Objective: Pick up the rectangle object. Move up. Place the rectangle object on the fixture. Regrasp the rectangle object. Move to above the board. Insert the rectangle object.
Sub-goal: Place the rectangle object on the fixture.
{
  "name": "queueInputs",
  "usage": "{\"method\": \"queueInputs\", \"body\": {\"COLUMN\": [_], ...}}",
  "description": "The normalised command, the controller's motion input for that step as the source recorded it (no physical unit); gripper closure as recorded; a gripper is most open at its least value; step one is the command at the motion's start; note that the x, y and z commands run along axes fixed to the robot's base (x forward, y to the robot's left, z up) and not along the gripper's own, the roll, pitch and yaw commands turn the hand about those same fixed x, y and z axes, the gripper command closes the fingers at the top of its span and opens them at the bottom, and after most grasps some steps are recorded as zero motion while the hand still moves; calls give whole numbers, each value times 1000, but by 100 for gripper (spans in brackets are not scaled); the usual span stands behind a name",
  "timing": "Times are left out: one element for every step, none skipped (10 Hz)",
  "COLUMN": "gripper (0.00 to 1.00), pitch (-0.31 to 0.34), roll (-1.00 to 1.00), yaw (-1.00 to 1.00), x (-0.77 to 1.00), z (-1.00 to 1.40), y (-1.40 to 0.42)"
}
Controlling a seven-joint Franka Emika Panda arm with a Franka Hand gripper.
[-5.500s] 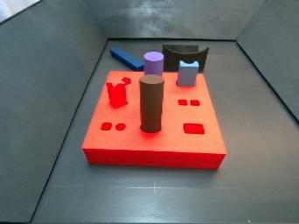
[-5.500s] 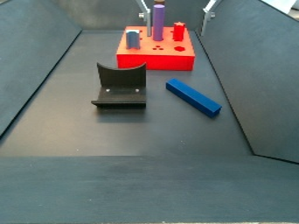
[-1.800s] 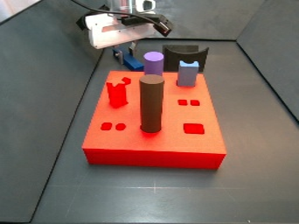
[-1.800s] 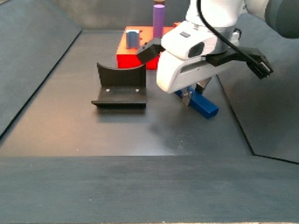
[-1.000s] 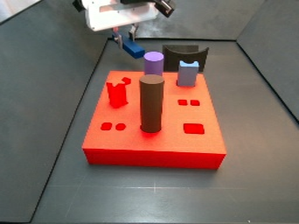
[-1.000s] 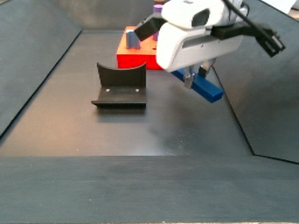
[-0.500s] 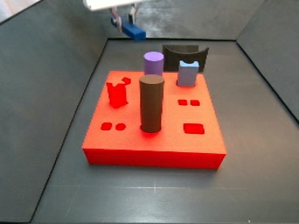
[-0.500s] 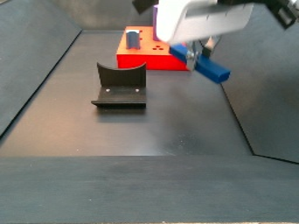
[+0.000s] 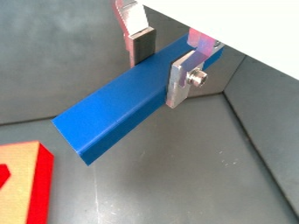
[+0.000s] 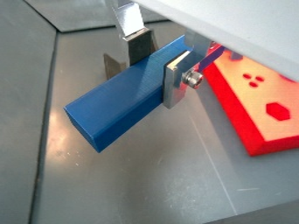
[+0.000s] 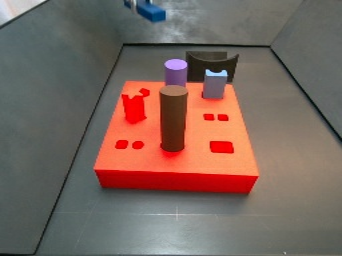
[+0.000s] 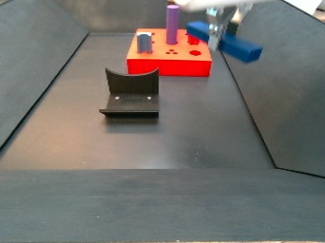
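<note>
The gripper (image 9: 160, 61) is raised high above the dark bench (image 12: 165, 161), its flat silver fingers (image 9: 183, 80) clamped across the sides of the long saturated-blue rectangular bar (image 9: 122, 109), which hangs in the air near the top edge of both side views. The grip sits near the middle, so both ends of the bar jut out free. This looks like the lift that clears the flat red board (image 11: 174, 130) before carrying the bar to the small black notched fixture (image 12: 129, 93) for regrasping.

A: Where is the rectangle object (image 9: 122, 109)?
B: Between the gripper (image 9: 162, 63) fingers, high above the floor; in a side view the fixture (image 12: 129, 92) stands apart in front of the board (image 12: 172, 59).
</note>
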Motion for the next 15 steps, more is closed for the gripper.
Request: {"method": "queueInputs", "body": {"gripper": [100, 100, 100, 100, 100, 100, 100, 100, 100, 100, 100, 100, 100, 100, 100], "pitch": [52, -30, -31, -33, -28, -25, -17, -9, -5, 7, 16, 26, 37, 54, 68], "roll": [-83, -50, -53, -63, -71, -86, -80, -66, -59, -44, -33, -22, -12, 1, 9], "yaw": [15, -1000, -1000, -1000, -1000, -1000, -764, -455, -339, -188, -125, -88, -67, -48, -38], "x": [8, 1000, 1000, 1000, 1000, 1000, 1000, 1000, 1000, 1000, 1000, 1000, 1000, 1000, 900], "z": [290, -157, -184, -165, -146, -139, -133, -121, -115, -107, -99, -88, -79, -65, -49], "y": [-14, -231, -223, -180, -167, -149, -130, -115, -106, -87, -74, -62, -50, -33, -19]}}
